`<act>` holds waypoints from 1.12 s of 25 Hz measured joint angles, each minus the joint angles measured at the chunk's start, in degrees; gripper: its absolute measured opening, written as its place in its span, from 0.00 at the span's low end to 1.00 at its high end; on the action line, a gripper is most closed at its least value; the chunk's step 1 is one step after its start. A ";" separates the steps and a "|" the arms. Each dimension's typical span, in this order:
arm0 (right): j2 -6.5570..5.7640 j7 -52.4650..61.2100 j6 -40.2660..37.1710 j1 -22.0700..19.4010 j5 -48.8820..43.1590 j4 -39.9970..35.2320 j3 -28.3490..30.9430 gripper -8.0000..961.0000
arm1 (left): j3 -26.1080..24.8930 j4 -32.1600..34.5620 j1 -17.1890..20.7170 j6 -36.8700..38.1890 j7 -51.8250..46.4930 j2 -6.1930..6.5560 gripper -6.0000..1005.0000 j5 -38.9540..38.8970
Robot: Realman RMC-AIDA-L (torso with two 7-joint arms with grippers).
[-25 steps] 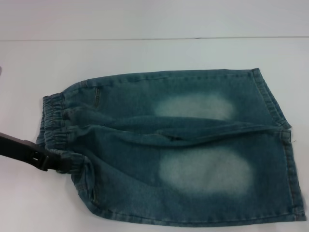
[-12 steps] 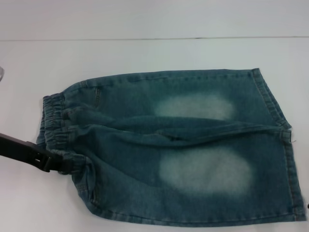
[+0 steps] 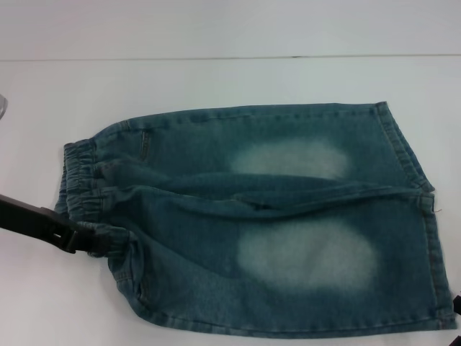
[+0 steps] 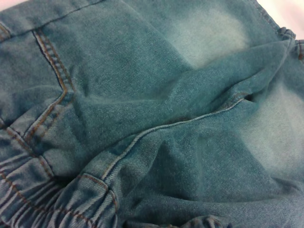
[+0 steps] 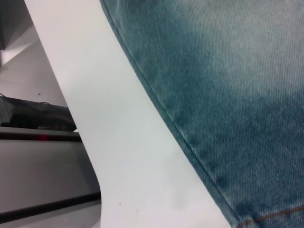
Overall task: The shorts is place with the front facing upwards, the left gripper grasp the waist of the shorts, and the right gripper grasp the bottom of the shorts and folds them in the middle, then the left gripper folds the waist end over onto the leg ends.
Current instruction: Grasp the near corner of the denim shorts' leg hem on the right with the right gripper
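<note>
Head view: the shorts (image 3: 266, 216) lie flat on the white table (image 3: 216, 79), two pale faded patches facing up, the gathered waist (image 3: 83, 191) toward the robot's left and the leg ends (image 3: 425, 216) toward its right. The left gripper (image 3: 90, 243) reaches in at the near corner of the waist, its black fingers closed on the gathered denim. The right gripper barely shows, a dark sliver beside the near corner of the leg ends.
</note>
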 joint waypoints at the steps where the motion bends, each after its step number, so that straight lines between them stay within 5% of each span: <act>1: 0.01 0.00 0.06 0.01 0.14 0.00 0.09 0.97 | 0.00 0.00 0.00 0.00 0.00 -0.01 0.05 0.00; 20: 0.28 -0.73 0.95 0.44 2.81 -0.21 1.95 0.96 | 0.06 -0.21 0.00 0.30 -0.05 -0.10 0.05 0.28; 28: 0.00 -0.31 1.11 0.69 2.69 0.16 1.70 0.70 | 0.09 -0.51 -0.22 0.36 -0.04 -0.10 0.05 0.27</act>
